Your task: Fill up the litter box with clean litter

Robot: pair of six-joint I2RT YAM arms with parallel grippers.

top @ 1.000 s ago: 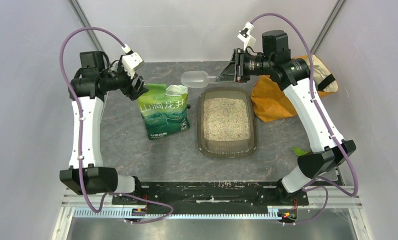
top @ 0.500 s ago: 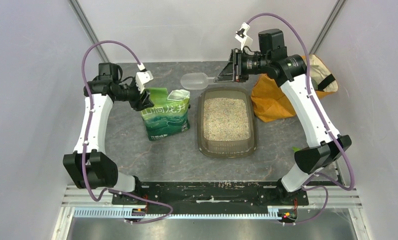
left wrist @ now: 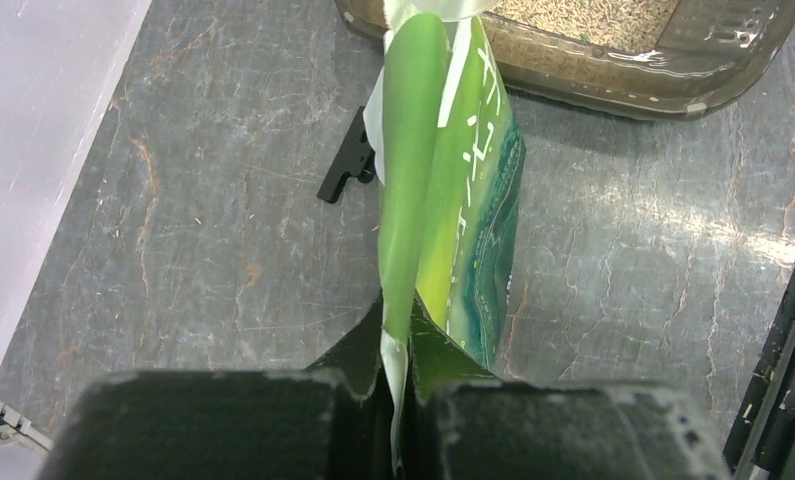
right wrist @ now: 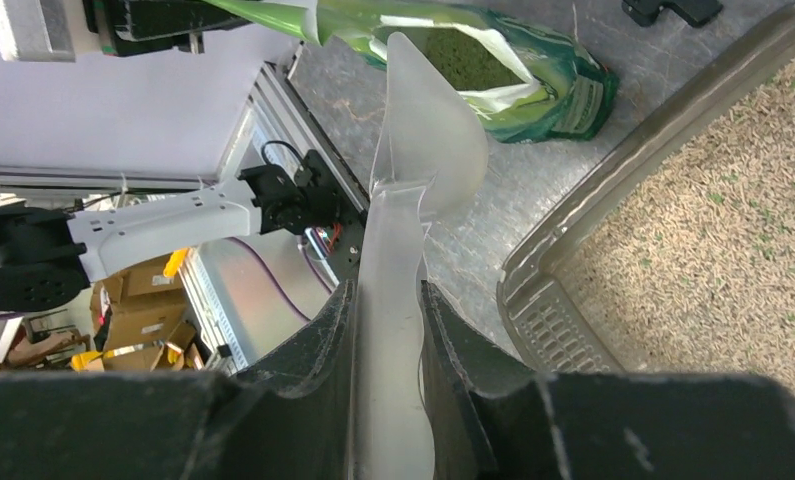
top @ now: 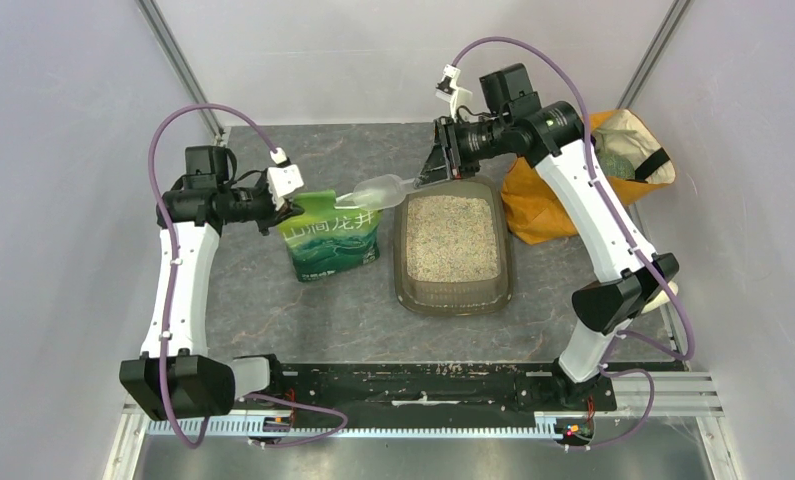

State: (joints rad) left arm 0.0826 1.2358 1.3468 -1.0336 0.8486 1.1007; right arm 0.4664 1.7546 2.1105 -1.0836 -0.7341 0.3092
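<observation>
Right claw (right wrist: 385, 310) clamped on the translucent plastic scoop (top: 378, 188), bowl apparently at the mouth of the glossy green pouch (top: 328, 238); left claw (left wrist: 397, 345) pinches its top edge; dark grey plastic litter box (top: 454, 301), holding pale granular litter (top: 450, 235), lies beside the pouch, nearer the right arm.

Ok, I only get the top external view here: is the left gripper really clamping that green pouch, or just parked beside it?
Observer: Clamping. The left wrist view shows the left gripper shut on the top edge of the green pouch, with the film pinched in it.
Operator: Is the pouch mouth open towards the scoop?
Observer: Yes. In the right wrist view the mouth gapes, with dark granules inside and the tip of the scoop at it. I cannot tell whether the tip is past the lip.
Operator: Is the scoop grip solid?
Observer: The right gripper is shut on the scoop's handle, one finger on each side.
</observation>
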